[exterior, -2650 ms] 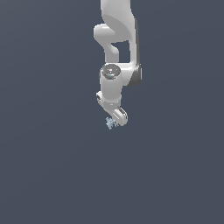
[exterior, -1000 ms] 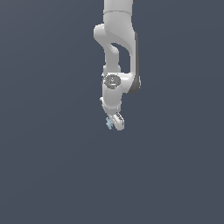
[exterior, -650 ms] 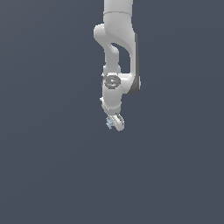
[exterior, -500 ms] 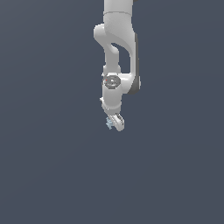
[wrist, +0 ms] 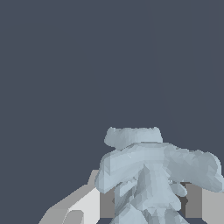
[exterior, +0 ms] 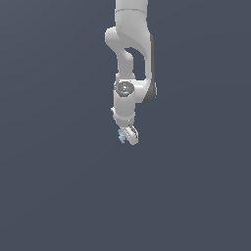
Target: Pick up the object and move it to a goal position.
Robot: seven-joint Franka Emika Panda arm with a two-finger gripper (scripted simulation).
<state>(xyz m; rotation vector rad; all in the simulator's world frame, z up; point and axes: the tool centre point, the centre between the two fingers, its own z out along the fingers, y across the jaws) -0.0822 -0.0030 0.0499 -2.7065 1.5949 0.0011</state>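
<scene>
Just below the exterior view's centre, the gripper (exterior: 129, 136) was closed on the object (exterior: 121, 136), which filled the wrist view's lower right between the fingers (wrist: 83, 205). Carrying it well probably meant steady pressure and no sudden swings.

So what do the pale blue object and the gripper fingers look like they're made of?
The object: a matte, faceted, pale blue render, maybe plastic or stone, uncertain. It sits between the gripper fingers, which look like smooth white plastic with grey pads; no gloss or metal shine shows.
</scene>
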